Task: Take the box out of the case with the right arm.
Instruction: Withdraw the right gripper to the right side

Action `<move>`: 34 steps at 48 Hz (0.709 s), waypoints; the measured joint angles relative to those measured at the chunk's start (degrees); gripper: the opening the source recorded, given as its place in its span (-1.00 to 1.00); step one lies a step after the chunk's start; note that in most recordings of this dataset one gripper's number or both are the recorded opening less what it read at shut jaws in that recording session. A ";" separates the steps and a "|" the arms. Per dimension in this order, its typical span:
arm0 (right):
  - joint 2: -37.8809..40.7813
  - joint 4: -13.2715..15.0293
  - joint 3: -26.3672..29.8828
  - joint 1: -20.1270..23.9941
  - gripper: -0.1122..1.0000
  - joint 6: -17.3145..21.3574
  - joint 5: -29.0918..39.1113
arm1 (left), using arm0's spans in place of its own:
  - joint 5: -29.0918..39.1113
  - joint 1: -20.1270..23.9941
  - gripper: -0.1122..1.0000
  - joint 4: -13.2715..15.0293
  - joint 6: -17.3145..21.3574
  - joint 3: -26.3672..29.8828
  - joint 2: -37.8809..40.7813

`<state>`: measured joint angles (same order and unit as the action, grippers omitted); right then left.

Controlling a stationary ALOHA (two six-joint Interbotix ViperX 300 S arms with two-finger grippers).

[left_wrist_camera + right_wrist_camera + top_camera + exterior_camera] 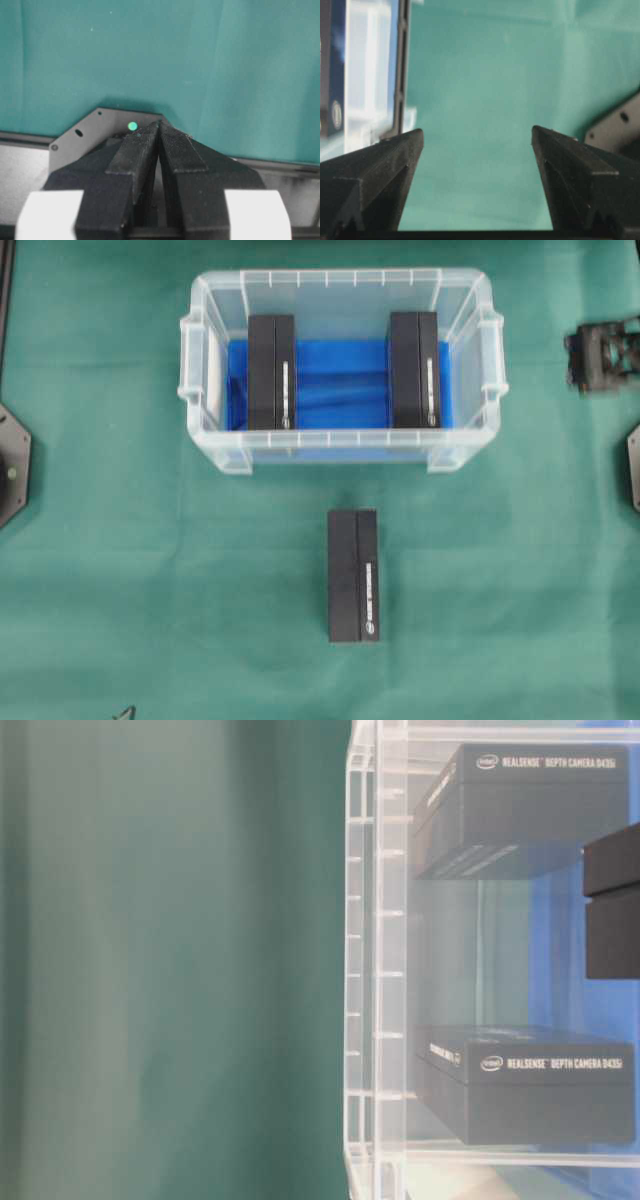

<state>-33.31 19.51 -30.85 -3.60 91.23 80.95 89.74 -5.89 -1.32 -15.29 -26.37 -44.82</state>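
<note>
Overhead view: clear rectangular plastic case w/ rimmed edge, side handles, blue lining [470, 300], upper centre of frame. Inside: two slim black rectangular cardboard boxes standing on edge, one at left [271, 372], one at right [414, 370], well apart, each near its end wall. Third matching black box [353, 575] on green cloth [120, 570], lower centre, outside case. Black truss-frame right gripper [603, 357] at right edge, apart from case.

Table-level view: case wall at right of frame; printed box sides readable through it; a dark box edge cuts in at far right.

Left wrist view: left gripper [159, 131] tips pressed together, nothing between, over bare cloth.

Right wrist view: right gripper [477, 137] jaws spread wide, empty; case corner at upper left.

Handling (judged): boxes look stiff, light-to-moderate, smooth printed card, so likely a bit slippery. Right-hand box is nearest. Best hold prob. across narrow thickness at the top edge, mid-length, jaws dropping either side; lift straight up to clear rim.
</note>
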 measured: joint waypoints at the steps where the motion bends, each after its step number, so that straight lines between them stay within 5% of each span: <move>1: 0.00 -0.18 0.00 -0.70 0.75 -0.53 -0.44 | 0.00 0.00 -0.80 0.00 -0.09 0.00 -0.09; 10: 0.09 -1.14 -0.35 -4.13 0.75 -3.78 -1.85 | -0.09 0.00 -0.80 0.00 -0.26 0.00 -0.09; 34: 0.18 -1.76 -0.35 -4.57 0.75 -3.96 -1.93 | -0.26 0.00 -0.80 0.09 -0.35 0.00 0.18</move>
<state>-33.13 17.75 -31.20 -8.17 87.28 79.01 89.47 -5.89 -1.23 -15.64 -26.37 -44.65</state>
